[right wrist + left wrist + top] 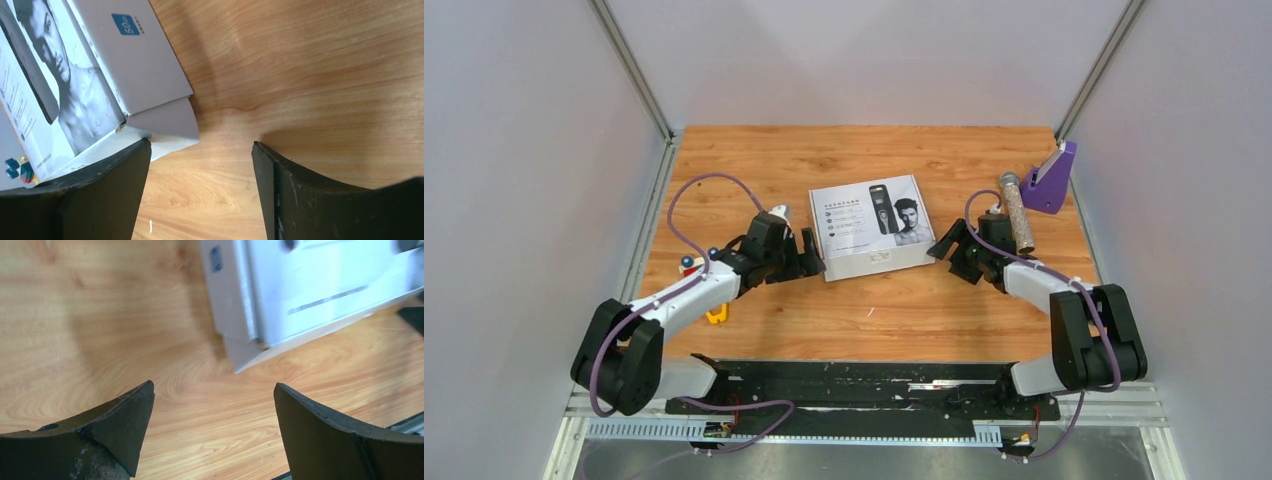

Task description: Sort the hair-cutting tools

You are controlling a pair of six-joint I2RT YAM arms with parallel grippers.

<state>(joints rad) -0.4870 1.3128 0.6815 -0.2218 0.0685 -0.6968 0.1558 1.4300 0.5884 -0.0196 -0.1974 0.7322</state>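
While the white clipper box (871, 227) lies closed at mid-table, it is flanked by the left gripper (811, 259) and right gripper (944, 247), both spread and empty; lifting or opening could be called for — undecided.

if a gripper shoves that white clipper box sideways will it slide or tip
The white clipper box lies flat and low on the wooden table, so it would probably slide rather than tip. Its side flap looks loose in the right wrist view, so a push there may crumple or open it. A corner push would likely spin it.
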